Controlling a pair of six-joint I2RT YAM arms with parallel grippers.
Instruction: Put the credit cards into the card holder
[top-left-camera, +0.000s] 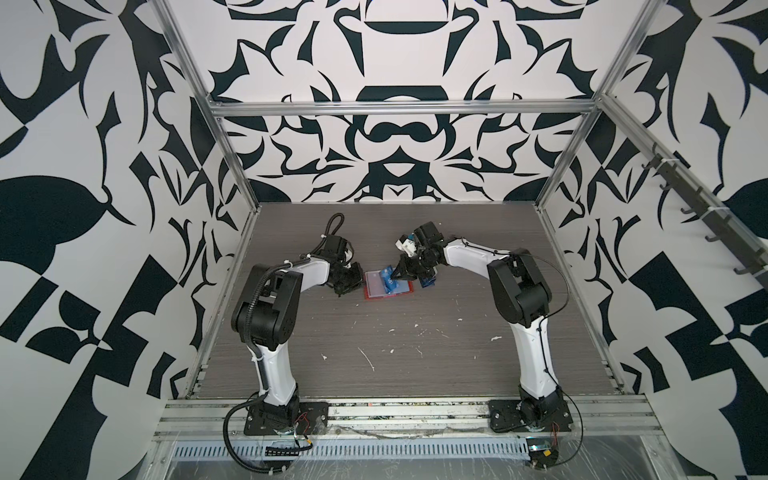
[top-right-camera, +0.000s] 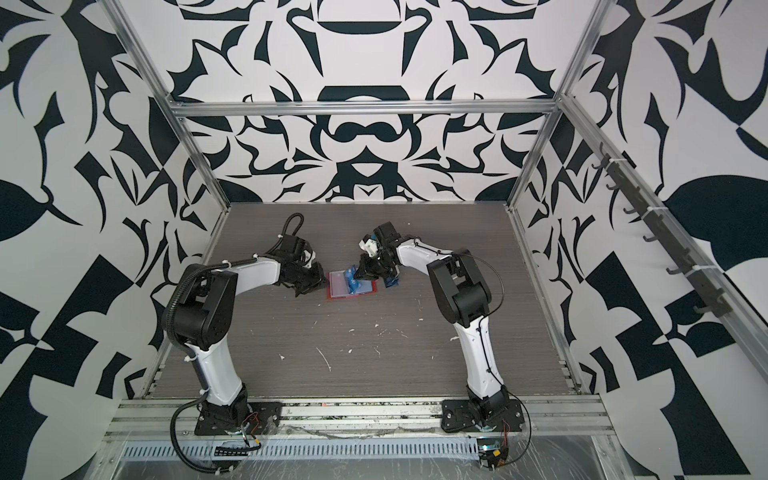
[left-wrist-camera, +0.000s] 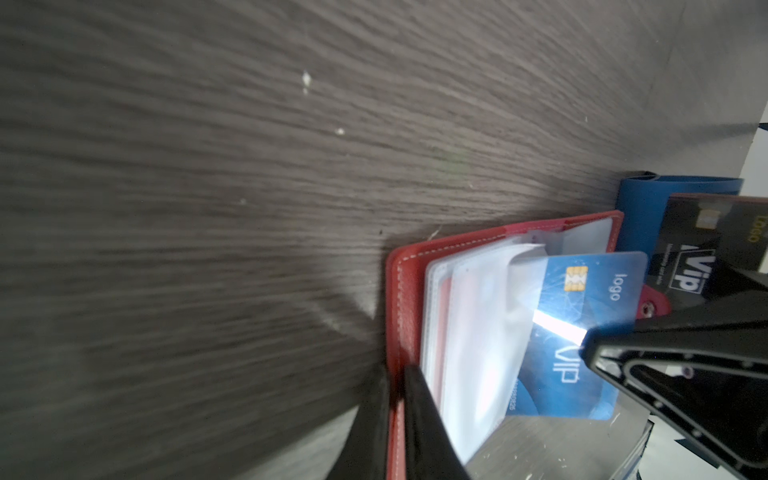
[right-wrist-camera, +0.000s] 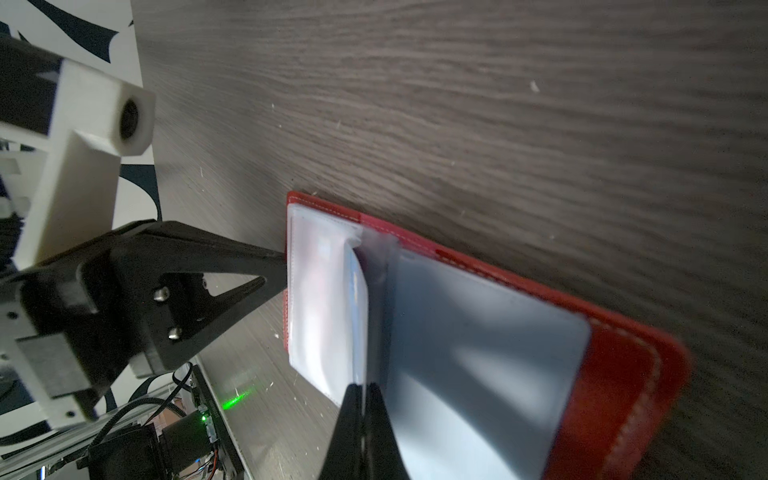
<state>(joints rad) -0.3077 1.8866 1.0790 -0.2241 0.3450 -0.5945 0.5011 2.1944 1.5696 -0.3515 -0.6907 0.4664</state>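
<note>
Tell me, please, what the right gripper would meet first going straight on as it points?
Probably the clear pockets of the card holder: the right gripper, shut on a blue credit card, points into them; depth is unclear.

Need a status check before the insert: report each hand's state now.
Left hand: closed on the card holder, gripping its red cover edge.
Right hand: closed, holding the light blue card.

walls (top-left-camera: 124, 124): blk/wht floral print | frame (top-left-camera: 399, 109): alu bars | tabletop (top-left-camera: 415, 353): grey woodgrain, wht flecks

Arms (top-left-camera: 274, 365) white-shelled, black joints; corrugated black cable (top-left-camera: 256, 297) on left; left end effector (right-wrist-camera: 283, 270) black, triangular, silver screws
</note>
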